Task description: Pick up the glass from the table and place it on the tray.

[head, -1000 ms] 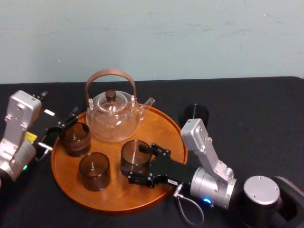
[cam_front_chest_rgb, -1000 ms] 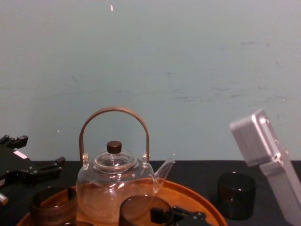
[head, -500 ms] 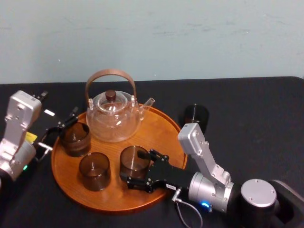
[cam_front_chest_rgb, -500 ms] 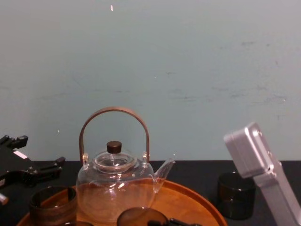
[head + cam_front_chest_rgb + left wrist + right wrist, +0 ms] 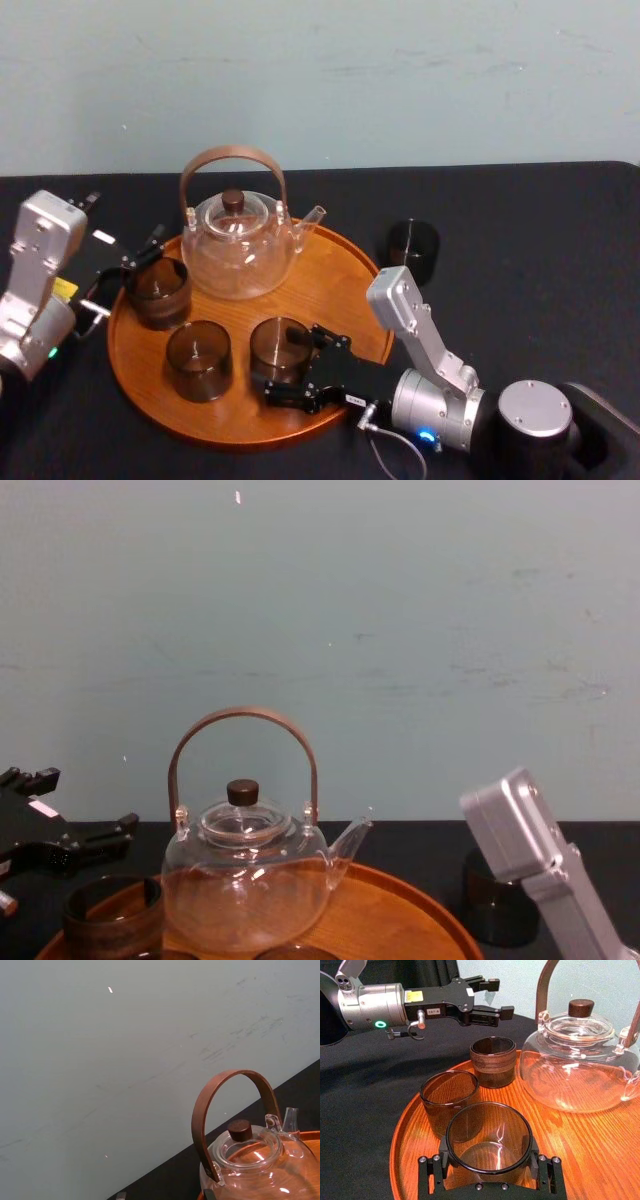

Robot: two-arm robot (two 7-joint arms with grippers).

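My right gripper (image 5: 296, 366) is shut on a smoky brown glass (image 5: 276, 341), held low over the front of the round orange-brown tray (image 5: 335, 285). In the right wrist view the glass (image 5: 489, 1135) sits between the two black fingers (image 5: 428, 1169), just above or on the tray (image 5: 605, 1155); I cannot tell which. Two more glasses (image 5: 198, 360) (image 5: 158, 291) stand on the tray's left part. A fourth dark glass (image 5: 413, 249) stands on the black table (image 5: 540, 250) to the right of the tray. My left gripper (image 5: 130, 274) is open beside the tray's left rim.
A clear glass teapot (image 5: 238, 246) with a brown arched handle stands at the back of the tray, close behind the glasses. The table's right side has the dark glass on it. A pale blue-green wall (image 5: 400, 630) rises behind the table.
The right gripper has drawn back toward me and sunk lower with the glass, slightly leftward over the tray's front. The left arm has stayed still.
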